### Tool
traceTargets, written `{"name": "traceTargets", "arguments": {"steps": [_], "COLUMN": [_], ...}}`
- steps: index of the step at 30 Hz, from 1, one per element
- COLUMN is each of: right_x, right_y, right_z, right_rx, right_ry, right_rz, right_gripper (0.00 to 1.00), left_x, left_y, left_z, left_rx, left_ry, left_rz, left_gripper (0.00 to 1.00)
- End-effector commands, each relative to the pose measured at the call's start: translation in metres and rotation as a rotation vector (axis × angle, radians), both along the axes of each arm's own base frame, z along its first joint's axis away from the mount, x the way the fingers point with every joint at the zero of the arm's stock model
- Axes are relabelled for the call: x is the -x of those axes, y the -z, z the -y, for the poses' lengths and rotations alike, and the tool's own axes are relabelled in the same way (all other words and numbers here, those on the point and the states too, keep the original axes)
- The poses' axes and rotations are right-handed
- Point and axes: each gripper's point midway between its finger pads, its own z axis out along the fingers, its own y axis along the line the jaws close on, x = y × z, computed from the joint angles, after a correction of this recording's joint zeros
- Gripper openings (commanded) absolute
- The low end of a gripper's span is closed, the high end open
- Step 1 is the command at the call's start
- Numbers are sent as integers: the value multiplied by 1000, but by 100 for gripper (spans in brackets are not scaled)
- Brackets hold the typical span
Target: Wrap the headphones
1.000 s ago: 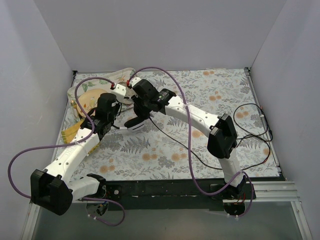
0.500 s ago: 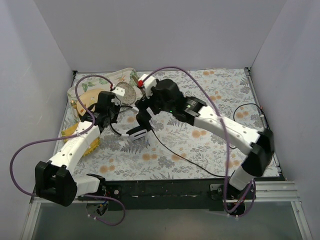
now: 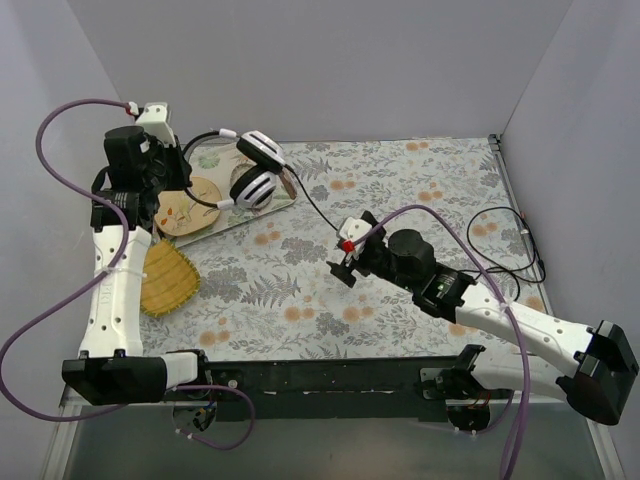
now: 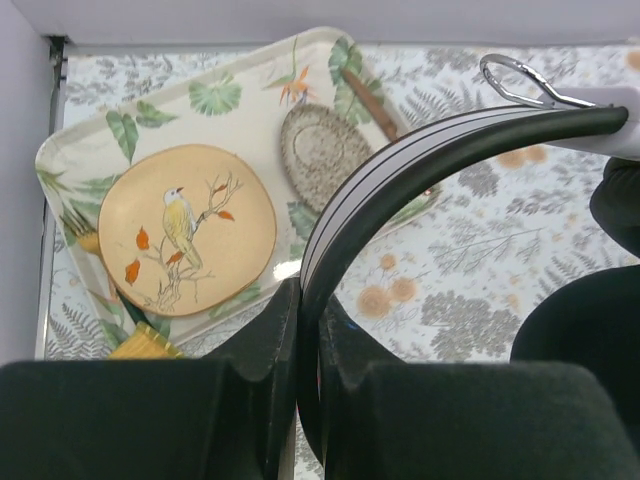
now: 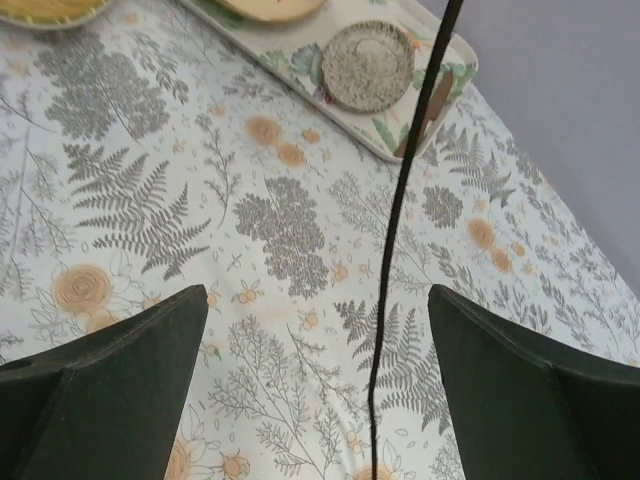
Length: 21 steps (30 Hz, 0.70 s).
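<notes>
The headphones (image 3: 254, 172), white-and-black ear cups on a thin curved headband (image 4: 400, 165), hang in the air above the far left of the table. My left gripper (image 3: 183, 166) is shut on the headband (image 3: 200, 145); in the left wrist view its jaws (image 4: 305, 300) pinch the band flat. The thin black cable (image 3: 312, 207) drops from the cups toward my right gripper (image 3: 340, 268) at mid-table. In the right wrist view, that gripper (image 5: 318, 292) stands open, and the cable (image 5: 385, 300) runs between its fingers, touching neither.
A leaf-patterned tray (image 4: 60, 150) under the headphones carries a yellow bird plate (image 4: 185, 225) and a grey round coaster (image 4: 322, 150). A yellow woven mat (image 3: 165, 280) lies at the left. Loose cable loops (image 3: 505, 215) lie by the right wall. Purple robot cables arc over both arms.
My left arm has lifted the headphones up and back to the far left. My right gripper has opened, let go and drawn back toward mid-table, its arm now stretched low to the right.
</notes>
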Motion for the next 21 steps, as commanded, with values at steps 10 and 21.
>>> {"name": "traceTargets", "arguments": {"steps": [10, 21], "right_x": [-64, -77], "right_y": [64, 111], "right_z": [42, 66], "right_rx": [46, 143], "right_ry": [308, 380], "right_rz": [-75, -210], "right_gripper": [91, 15], "left_x": [31, 35], "left_y": [-118, -133], "left_z": [16, 21], "left_rx": [130, 158], "left_ry": [31, 44], "left_rz": [228, 253], "left_gripper": [0, 0]}}
